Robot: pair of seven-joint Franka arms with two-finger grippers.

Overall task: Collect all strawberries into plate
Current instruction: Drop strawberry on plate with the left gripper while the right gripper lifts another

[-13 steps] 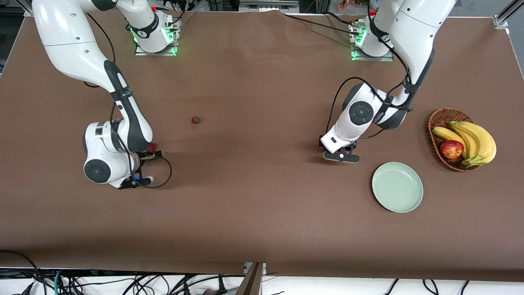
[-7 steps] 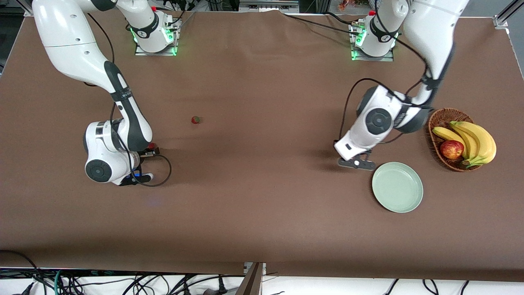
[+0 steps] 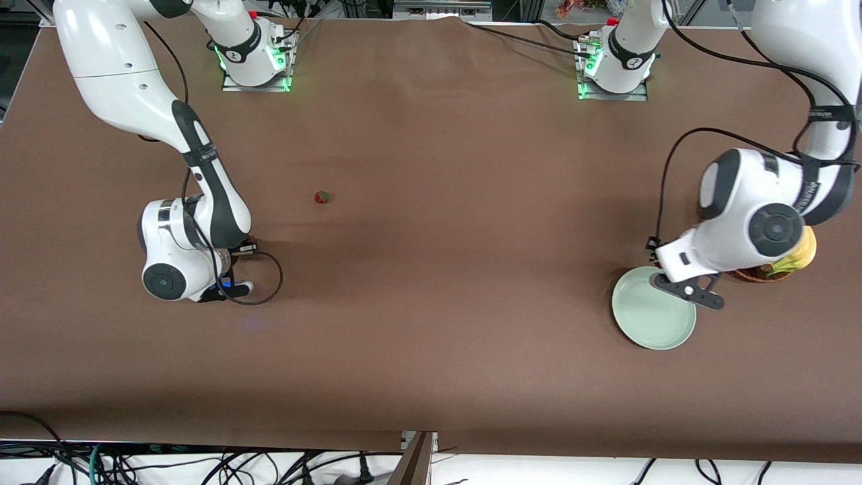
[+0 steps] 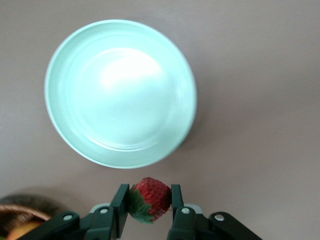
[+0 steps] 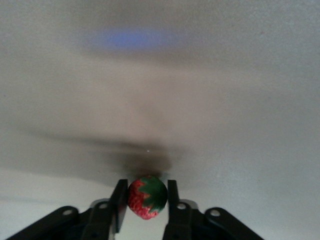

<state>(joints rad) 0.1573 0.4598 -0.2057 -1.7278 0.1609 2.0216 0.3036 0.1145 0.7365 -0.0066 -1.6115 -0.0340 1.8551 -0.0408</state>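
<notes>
My left gripper is shut on a red strawberry with a green cap. In the front view it hangs over the rim of the pale mint-green plate. The plate shows whole in the left wrist view. My right gripper is down at the table toward the right arm's end, shut on a second strawberry. In the front view that gripper and its berry are mostly hidden under the wrist. A third strawberry lies loose on the cloth, farther from the front camera.
A brown wicker basket with bananas stands beside the plate at the left arm's end, mostly covered by the left arm. Its edge shows in the left wrist view. A brown cloth covers the table.
The left arm has carried its strawberry toward the left arm's end, from beside the plate to over its rim. The right gripper has settled slightly over its strawberry.
</notes>
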